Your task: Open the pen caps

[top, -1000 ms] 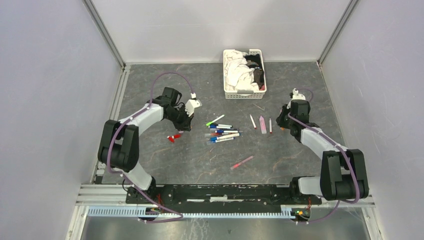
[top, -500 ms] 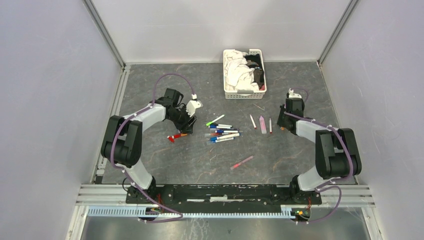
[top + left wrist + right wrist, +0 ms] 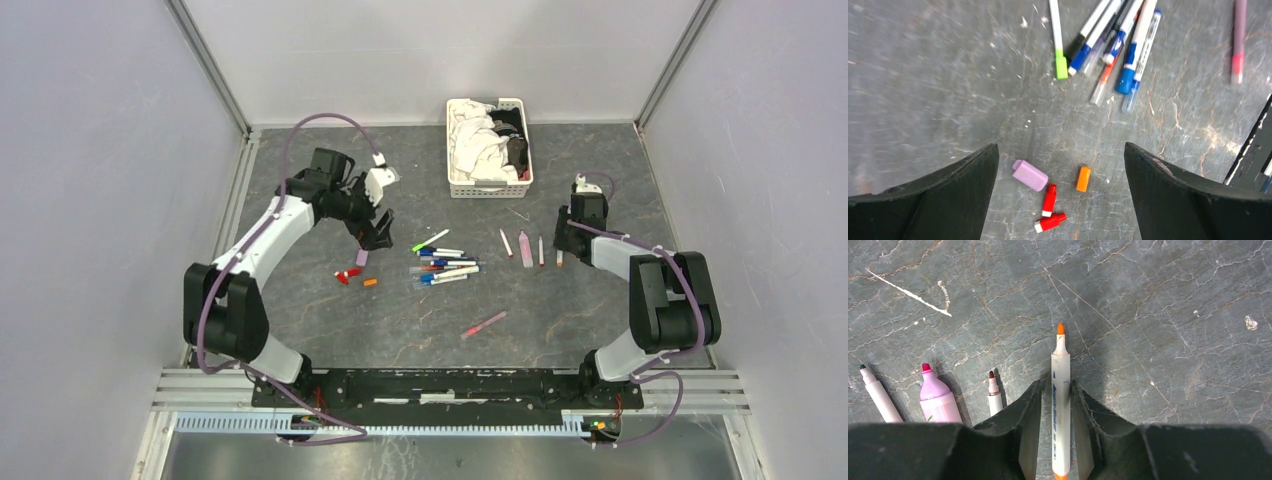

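your left gripper (image 3: 1060, 146) hangs wide open with nothing in it, above the left part of the bench (image 3: 400, 320). the left wrist view shows four loose pen caps on the bench under it: a lilac cap (image 3: 1030, 175), an orange cap (image 3: 1083, 178) and two red caps (image 3: 1049, 199), close together and apart from both fingers. the pile of pens (image 3: 1113, 40) lies just beyond them, with a green-ended pen (image 3: 1058, 40) at its edge.

from above, there is bare bench near and left of the caps, before the rail at the left edge. the white basket (image 3: 488, 147) sits at the far edge, and a pink-red pen (image 3: 484, 323) lies alone toward the near side.

your right gripper (image 3: 1057, 382) stands narrowly apart around an orange-tipped marker (image 3: 1060, 405), uncapped. you cannot tell whether the fingers pinch it. the right wrist view shows three more uncapped pens (image 3: 937, 397) in a row just left of it, with open bench to the right.
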`<state>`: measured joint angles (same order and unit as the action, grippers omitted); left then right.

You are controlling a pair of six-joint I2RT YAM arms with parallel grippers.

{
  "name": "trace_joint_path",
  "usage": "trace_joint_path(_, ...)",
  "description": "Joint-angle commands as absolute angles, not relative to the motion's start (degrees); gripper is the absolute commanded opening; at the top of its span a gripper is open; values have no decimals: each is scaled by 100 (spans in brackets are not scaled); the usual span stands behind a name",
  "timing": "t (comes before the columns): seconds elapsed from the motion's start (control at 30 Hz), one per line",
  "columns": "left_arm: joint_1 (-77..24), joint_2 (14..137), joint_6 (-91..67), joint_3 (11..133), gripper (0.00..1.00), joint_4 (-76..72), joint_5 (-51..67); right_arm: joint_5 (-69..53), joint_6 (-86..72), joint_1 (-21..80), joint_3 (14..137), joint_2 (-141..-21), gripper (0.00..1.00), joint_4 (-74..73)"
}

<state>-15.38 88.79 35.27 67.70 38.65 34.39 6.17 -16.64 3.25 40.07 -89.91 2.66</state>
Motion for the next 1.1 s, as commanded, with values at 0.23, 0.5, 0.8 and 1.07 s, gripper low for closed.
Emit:
trace_joint_path(0.23,-543,7984,2210,8234,100,4276,3554,352,-1647,434,4223,-8624,30,14)
trace_joint_path(0.5,278,7651,1532,8355,100,3939,3336,747,-1357,1359,4690,-8069,44,-148)
trace_joint_path(0.8,273,7942,2013,8032,100,4794,4333,-1839,872,2879,6438,-9528,46,-598)
trace_joint_path(1.07,276,8112,2412,7482,100,5168,4843,-2304,2100,3240,7404,-10561,47,-653)
